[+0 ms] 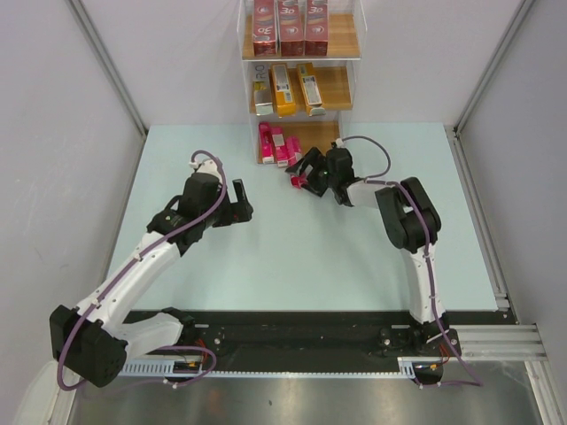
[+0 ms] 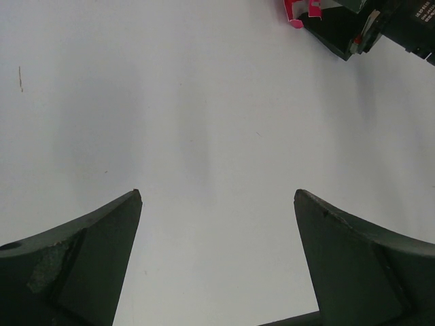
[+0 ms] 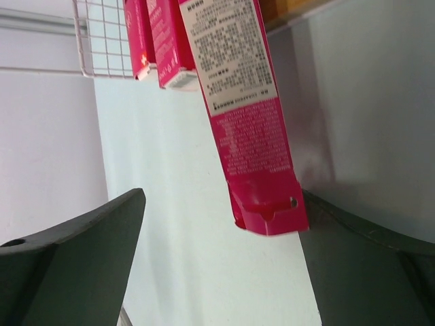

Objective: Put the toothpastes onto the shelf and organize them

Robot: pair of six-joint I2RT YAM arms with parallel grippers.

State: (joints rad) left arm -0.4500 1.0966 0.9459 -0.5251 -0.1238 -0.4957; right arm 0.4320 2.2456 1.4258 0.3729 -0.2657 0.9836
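The shelf point(image 1: 341, 40) stands at the table's far edge. Its top tier holds three dark red cartons point(image 1: 291, 25), its middle tier orange-yellow ones point(image 1: 285, 88), and its bottom tier pink ones point(image 1: 276, 143). A loose pink carton point(image 3: 248, 129) lies partly on the bottom tier, sticking out over the table. Its near end sits between the open fingers of my right gripper point(image 3: 221, 197), against the right finger. It also shows in the top view point(image 1: 298, 180), beside my right gripper point(image 1: 307, 173). My left gripper point(image 2: 217, 193) is open and empty over bare table, left of that carton point(image 2: 299, 10).
Two pink cartons point(image 3: 155, 34) on the bottom tier lie just left of the loose one, next to a white grid point(image 3: 102, 41). Grey walls enclose the table on the left, right and back. The left arm point(image 1: 159, 248) reaches diagonally over the table's left half.
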